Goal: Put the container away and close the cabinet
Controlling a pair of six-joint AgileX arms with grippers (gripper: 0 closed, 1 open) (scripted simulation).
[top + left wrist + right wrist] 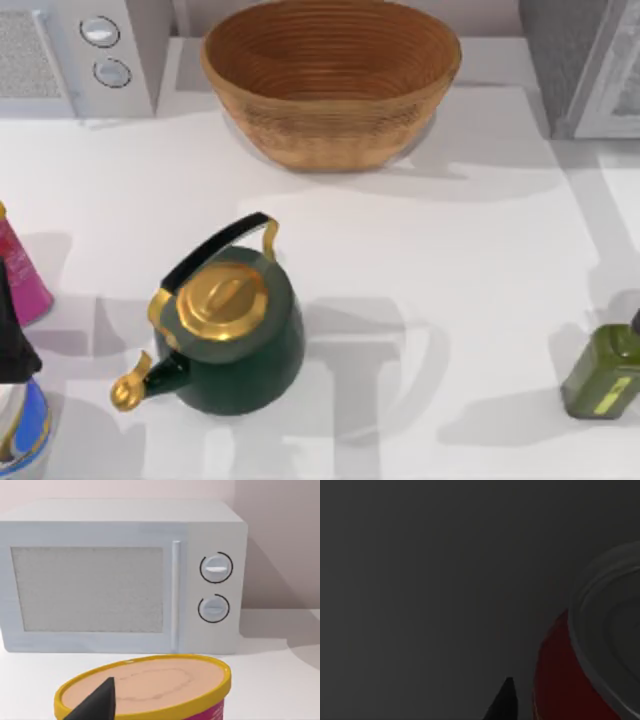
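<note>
The container (560, 680), a red can with a silver top, appears in the right wrist view inside a dark grey space. My right gripper (502, 705) shows as a black tip close beside the can, with a narrow gap between them. The cabinet (590, 70) stands at the table's back right corner. My left arm (12, 330) is parked at the table's left edge. In the left wrist view my left gripper (97, 702) hangs just above the yellow-rimmed top of a pink bottle (150, 685).
A dark green kettle (235, 335) with a gold lid stands left of centre. A wicker basket (330, 75) sits at the back, a white microwave (80, 50) at the back left. An olive-green bottle (605, 375) stands at the right edge, the pink bottle (22, 275) at the left.
</note>
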